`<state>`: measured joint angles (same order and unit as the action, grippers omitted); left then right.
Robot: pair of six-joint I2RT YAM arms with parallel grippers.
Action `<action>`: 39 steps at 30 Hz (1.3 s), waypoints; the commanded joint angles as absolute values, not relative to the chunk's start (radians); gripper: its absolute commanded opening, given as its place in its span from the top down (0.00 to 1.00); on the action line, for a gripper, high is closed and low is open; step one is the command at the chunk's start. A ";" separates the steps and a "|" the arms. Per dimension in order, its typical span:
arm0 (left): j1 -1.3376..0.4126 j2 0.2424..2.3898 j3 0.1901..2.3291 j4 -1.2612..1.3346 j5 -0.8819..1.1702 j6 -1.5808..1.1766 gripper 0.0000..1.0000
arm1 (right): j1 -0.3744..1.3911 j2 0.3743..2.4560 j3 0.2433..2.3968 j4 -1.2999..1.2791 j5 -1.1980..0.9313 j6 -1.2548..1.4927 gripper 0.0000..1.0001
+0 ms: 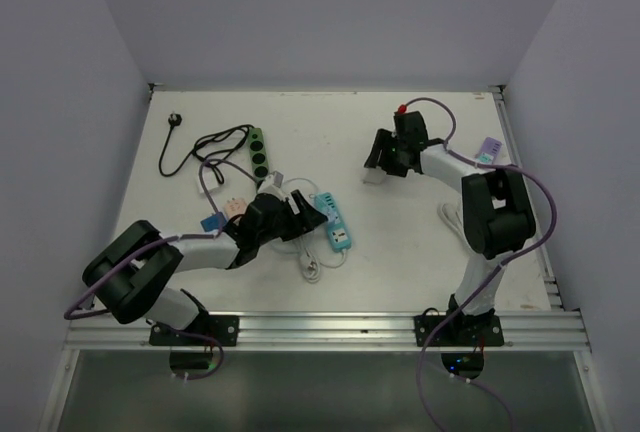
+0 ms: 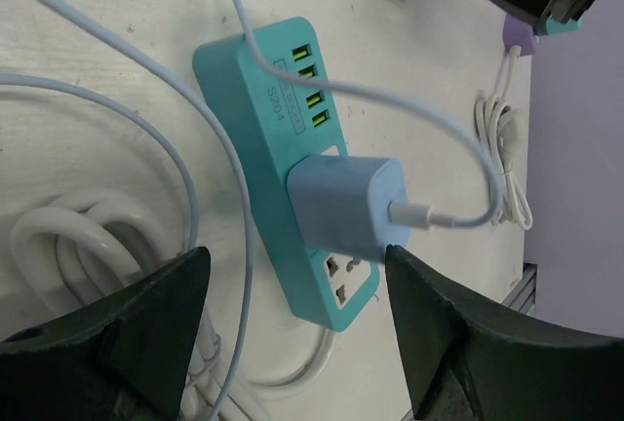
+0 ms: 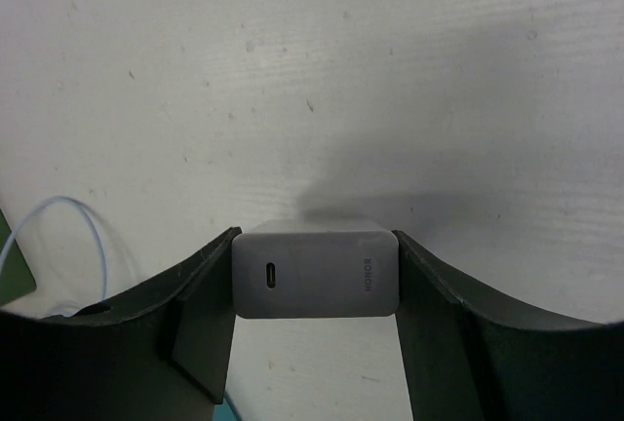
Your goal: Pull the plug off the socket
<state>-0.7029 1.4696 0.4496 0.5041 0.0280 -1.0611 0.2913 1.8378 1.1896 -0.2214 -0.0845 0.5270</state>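
A: Where is the plug we are after?

B: The pale blue square charger plug (image 2: 346,209) sits pushed into the teal plastic power strip (image 2: 258,119), in the middle of the left wrist view, just below the strip's row of yellow-green USB ports (image 2: 307,85). In the top view the strip lies at lower centre of the white table (image 1: 400,272).

A: And our grippers?

B: Our left gripper (image 2: 294,257) is spread wide with nothing held. Its black tips at the bottom of the frame flank the plug's near end. Our right gripper (image 3: 316,238) is clamped on a grey rectangular charger block (image 3: 314,287), right of centre in the upper half of the top view, well apart from the strip.

A: So how do we grip it well?

B: We should advance until the pads cover the plug's flat sides, not its corners, then close squarely. The thin white cable (image 2: 458,218) leaving the plug toward the right of the frame must stay outside the jaws. Then we pull straight along the pins, away from the strip's face, without rocking.

A: Any risks?

B: Nothing pins the strip, so we judge it may lift with the plug.
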 commanded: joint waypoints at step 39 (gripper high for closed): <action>-0.956 1.618 1.076 -0.391 -0.526 -0.976 0.09 | 0.272 1.155 0.555 0.089 -0.258 0.609 0.09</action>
<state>-0.9440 1.5345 0.9768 -0.2554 -0.3935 -0.9546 0.2638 1.1828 0.5827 -0.0532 -0.1982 0.5640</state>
